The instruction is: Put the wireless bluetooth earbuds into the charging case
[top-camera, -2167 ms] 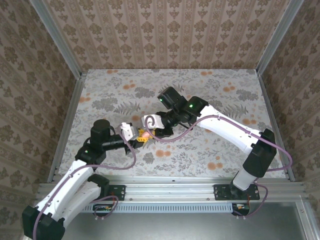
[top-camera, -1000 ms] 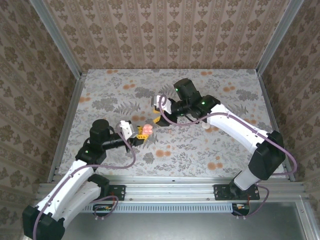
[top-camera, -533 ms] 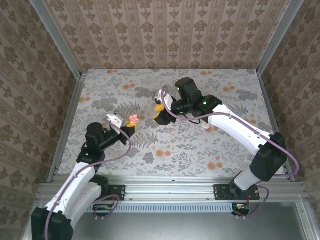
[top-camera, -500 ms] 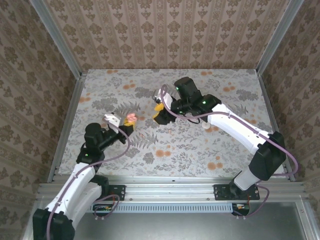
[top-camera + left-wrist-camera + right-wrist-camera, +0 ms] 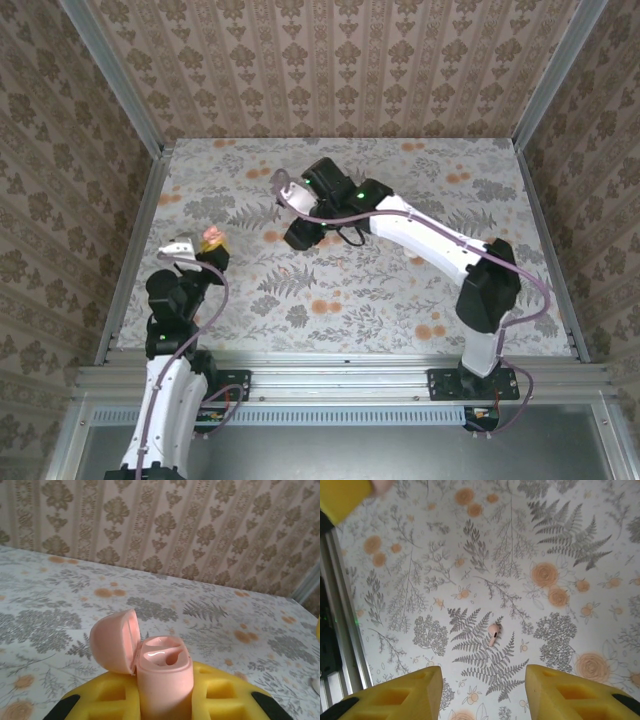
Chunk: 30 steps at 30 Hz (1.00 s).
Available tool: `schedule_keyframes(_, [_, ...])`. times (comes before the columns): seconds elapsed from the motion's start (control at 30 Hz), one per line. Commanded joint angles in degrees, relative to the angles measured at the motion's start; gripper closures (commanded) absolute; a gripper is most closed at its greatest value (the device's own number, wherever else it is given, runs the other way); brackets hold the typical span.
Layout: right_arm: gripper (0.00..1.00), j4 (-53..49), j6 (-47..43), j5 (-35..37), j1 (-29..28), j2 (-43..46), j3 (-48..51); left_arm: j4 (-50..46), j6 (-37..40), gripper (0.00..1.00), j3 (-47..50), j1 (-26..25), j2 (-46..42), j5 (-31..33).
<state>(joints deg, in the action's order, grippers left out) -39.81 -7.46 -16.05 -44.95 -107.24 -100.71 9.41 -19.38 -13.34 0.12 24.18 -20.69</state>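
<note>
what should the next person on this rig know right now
Left gripper: shut on the case, held above the table on the left side, lid hinged open.
Right gripper: open and empty, hovering over one earbud that lies on the table.
Done: case picked up and opened.
Left: both sockets look empty. Pick up that earbud and seat it, then the second one, which I cannot place for sure.
</note>
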Motion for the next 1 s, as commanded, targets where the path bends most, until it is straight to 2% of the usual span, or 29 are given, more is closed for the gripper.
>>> schedule_keyframes(0.0, [0.52, -8.0, -0.4, 4.5, -1.9, -5.3, -6.1, -4.4, -2.6, 0.93, -0.4, 1.7, -0.6, 2.0])
schedule_keyframes(0.23, [0.56, -17.8, 7.3, 8.1, -4.6, -17.5, -20.0, -7.5, -3.4, 0.93, -1.2, 4.4, 0.5, 2.4])
schedule_keyframes(0.53, [0.58, -26.4, 18.5, 14.0, -6.1, -30.4, -32.7, -8.4, -2.8, 0.93, -1.6, 5.6, 0.6, 2.6])
schedule_keyframes(0.73, [0.58, -27.9, 19.1, 15.4, -6.2, -36.1, -37.7, -8.2, -2.7, 0.93, -1.5, 6.1, 0.6, 2.4])
schedule_keyframes(0.97, [0.58, -27.7, 18.9, 15.0, -6.2, -39.5, -38.5, -8.1, -2.7, 0.93, -1.3, 6.1, 0.6, 2.4])
